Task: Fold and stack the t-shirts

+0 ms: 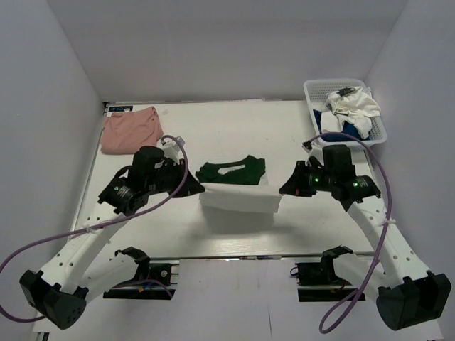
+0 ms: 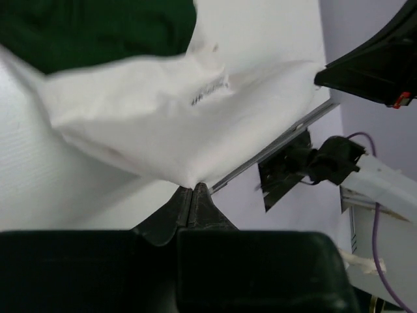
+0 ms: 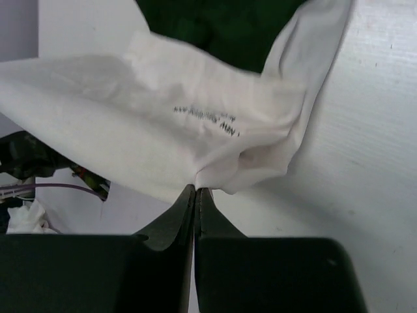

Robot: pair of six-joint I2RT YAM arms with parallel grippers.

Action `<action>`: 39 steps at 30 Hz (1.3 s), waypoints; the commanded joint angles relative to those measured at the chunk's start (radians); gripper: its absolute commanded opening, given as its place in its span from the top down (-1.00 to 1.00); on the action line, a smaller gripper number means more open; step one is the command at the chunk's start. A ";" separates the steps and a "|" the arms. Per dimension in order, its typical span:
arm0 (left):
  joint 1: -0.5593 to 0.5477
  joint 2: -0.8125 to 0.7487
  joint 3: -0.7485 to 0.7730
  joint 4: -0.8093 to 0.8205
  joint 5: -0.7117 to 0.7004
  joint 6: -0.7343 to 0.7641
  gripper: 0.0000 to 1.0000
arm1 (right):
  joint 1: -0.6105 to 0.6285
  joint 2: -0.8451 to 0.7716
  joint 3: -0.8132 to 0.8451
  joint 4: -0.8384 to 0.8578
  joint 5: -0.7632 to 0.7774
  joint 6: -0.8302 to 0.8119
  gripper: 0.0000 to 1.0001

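White tee (image 1: 238, 197) with green sleeves, mid-table (image 1: 213, 121), between your two arms. Its near edge is raised off the surface. The green collar end lies flat farther back.

Left gripper (image 1: 193, 186): jaws clenched on the tee's left near corner. In the wrist view the tips (image 2: 193, 195) meet, with cloth (image 2: 163, 117) fanning out from the pinch.

Right gripper (image 1: 284, 188): the same, clamped tight on the right near corner (image 3: 195, 194), white fabric (image 3: 163, 124) bunched at the tips. The hem spans between your two grips, sagging a little.

Progress, as far as it shows:
- Pink tee (image 1: 129, 130) at the far-left corner, a compact rectangle. It looks folded, though from above you can't judge how neatly. Count it as done.
- The green-sleeved tee is in hand, part-way through. Sleeves seem tucked in and the body is not yet doubled over.
- Basket (image 1: 316, 89) at far right holds a white cloth (image 1: 352, 106) and a blue cloth (image 1: 359, 131), bundled and unfolded. How many pieces there are can't be told.

Judgement: you are early to mid task, with one tee down and one in progress. What's left is to carry this hem toward the collar, set the tee on the pink one, then work through the basket.
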 commanded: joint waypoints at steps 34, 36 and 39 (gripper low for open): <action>0.163 0.635 0.315 -0.021 -0.691 -0.162 1.00 | -0.008 1.091 0.835 0.413 -0.039 0.059 1.00; 0.184 0.675 0.338 0.011 -0.700 -0.149 1.00 | -0.008 1.128 0.891 0.466 -0.022 0.059 1.00; 0.221 0.771 0.382 0.043 -0.678 -0.138 1.00 | -0.006 1.228 0.978 0.476 0.004 0.059 1.00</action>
